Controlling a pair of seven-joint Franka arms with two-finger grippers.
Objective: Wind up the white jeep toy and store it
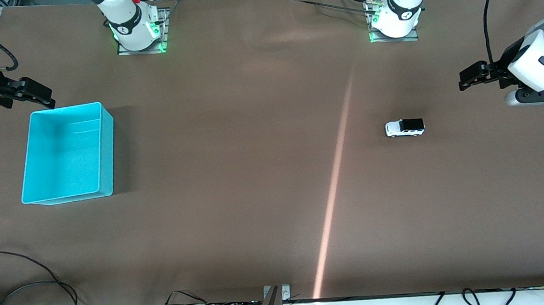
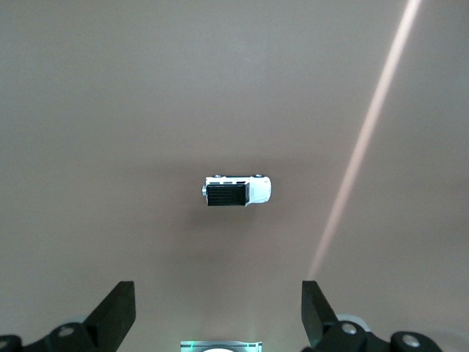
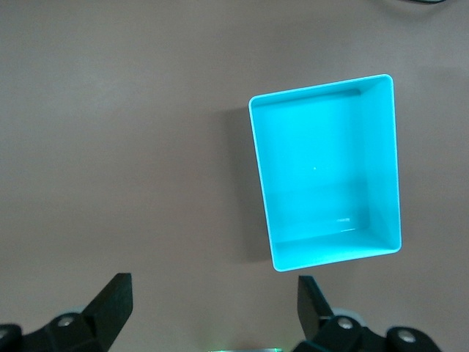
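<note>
White jeep toy (image 1: 405, 127) sits on the brown table (image 1: 235, 174), toward the left arm's end. Left gripper (image 1: 464, 78) hangs above the table w/ fingers spread, holding nothing. Right gripper (image 1: 44, 99) is up by the blue bin (image 1: 104, 150), fingers spread too.

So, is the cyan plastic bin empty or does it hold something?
Empty: the cyan plastic bin shows only its bare floor in the right wrist view.
</note>
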